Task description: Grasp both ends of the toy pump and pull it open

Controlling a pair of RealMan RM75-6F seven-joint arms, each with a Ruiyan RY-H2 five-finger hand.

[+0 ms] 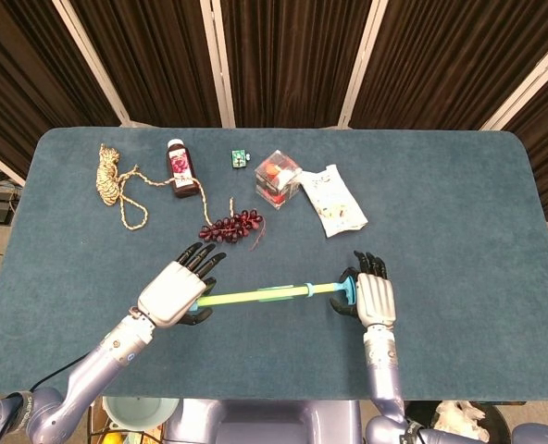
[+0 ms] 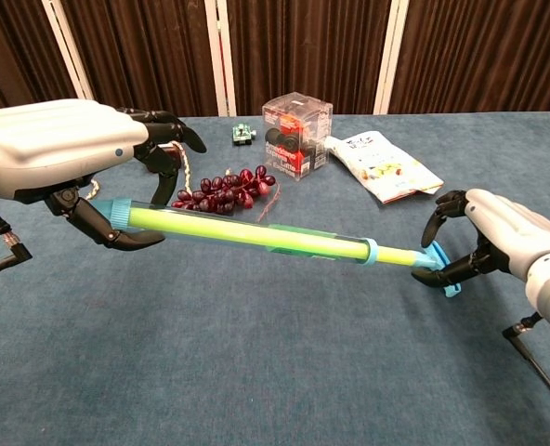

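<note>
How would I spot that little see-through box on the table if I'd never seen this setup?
Start at the far middle of the blue table, behind the purple grape bunch. The clear plastic cube sits there, just left of the white snack packet. It is transparent, with red and dark pieces showing inside.

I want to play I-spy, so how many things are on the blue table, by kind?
Toys: 2, the toy pump and clear cube.
Pretend food: 1, grapes.
Rope: 1.
Bottle: 1.
Packet: 1.
Small green thing: 1.
Total: 7.
</note>
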